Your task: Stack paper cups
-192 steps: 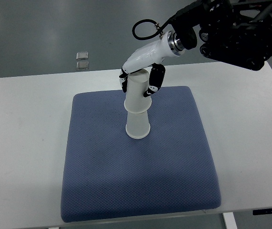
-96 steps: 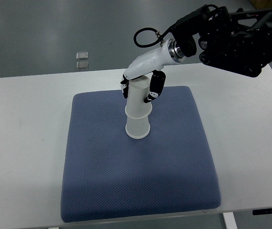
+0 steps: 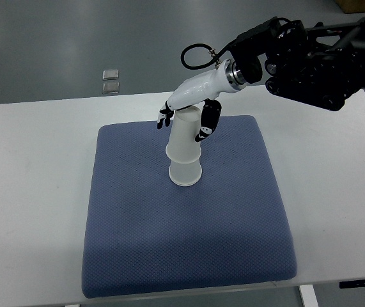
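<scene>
Looking down, you see the right hand [image 3: 188, 115] loosely straddling the upper cup [image 3: 186, 133], fingers spreading, directly above the upside-down lower cup [image 3: 185, 171] it nests over.

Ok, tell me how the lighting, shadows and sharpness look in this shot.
Top view: light is even and soft, with only a faint shadow on the blue mat beside the stacked cups; the white cups and white table are bright but keep their edges; the right hand and cups are sharp, no motion blur; the dark arm loses detail in its blacks.
</scene>
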Available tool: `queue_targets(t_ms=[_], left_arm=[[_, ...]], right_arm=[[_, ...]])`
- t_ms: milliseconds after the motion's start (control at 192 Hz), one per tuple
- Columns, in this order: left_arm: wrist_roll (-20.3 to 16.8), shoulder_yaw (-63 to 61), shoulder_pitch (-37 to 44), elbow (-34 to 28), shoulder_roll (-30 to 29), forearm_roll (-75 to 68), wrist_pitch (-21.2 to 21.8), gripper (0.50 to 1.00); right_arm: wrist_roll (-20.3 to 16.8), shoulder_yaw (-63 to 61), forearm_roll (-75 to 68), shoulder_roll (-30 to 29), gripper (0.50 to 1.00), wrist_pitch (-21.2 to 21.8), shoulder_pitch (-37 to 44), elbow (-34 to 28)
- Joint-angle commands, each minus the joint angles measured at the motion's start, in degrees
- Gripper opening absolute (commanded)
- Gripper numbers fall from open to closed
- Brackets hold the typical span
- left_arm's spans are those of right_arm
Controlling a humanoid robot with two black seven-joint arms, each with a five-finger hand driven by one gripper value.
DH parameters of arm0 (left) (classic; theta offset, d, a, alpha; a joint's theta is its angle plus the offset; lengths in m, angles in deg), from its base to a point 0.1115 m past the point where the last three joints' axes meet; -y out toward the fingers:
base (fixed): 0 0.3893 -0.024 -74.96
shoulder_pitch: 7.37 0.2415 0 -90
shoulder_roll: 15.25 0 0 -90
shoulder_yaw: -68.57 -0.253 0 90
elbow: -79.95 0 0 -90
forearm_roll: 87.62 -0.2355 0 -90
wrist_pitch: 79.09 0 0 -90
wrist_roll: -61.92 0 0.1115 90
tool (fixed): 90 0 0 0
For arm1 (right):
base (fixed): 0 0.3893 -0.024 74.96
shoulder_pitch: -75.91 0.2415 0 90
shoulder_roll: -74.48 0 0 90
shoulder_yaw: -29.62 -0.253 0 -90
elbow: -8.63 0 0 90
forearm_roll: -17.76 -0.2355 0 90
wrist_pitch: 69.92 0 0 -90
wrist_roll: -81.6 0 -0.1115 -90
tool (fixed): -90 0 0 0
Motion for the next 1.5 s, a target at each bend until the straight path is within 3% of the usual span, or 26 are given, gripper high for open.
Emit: queue_targets(t_ms=[0,52,146,583,916,1098,1181,1493], left_arm=[[0.0,0.0,0.0,0.0,0.0,0.0,0.0,1.0],[0.0,0.0,0.0,0.1,0.0,0.0,0.0,1.0],[0.0,0.0,0.0,0.0,0.0,0.0,0.0,1.0],[0.0,0.0,0.0,0.1,0.0,0.0,0.0,1.0],[0.0,0.0,-0.1,0.0,0.0,0.0,0.0,1.0],[0.0,0.0,0.0,0.0,0.0,0.0,0.0,1.0],[0.0,0.0,0.0,0.0,0.0,0.0,0.0,1.0],[0.0,0.0,0.0,0.0,0.0,0.0,0.0,1.0]], right_arm=[[0.0,-0.1,-0.2,0.1,0.862,0.0,0.1,0.0],[0.0,-0.1,-0.2,0.2,0.899,0.0,0.1,0.0],[0.0,-0.1,-0.2,0.3,0.913,0.1,0.1,0.0],[0.0,-6.8,-1.0,1.7,0.913,1.1,-0.8,2.3],[0.0,-23.2,-22.1,1.1,0.913,0.3,-16.7,17.2],[0.0,-32.1,-32.9,0.3,0.913,-0.2,-23.3,18.0],[0.0,-35.1,-37.8,-0.4,0.913,-2.7,-26.5,18.0],[-1.1,-39.5,-59.0,-0.3,0.913,-5.4,-35.2,18.3]])
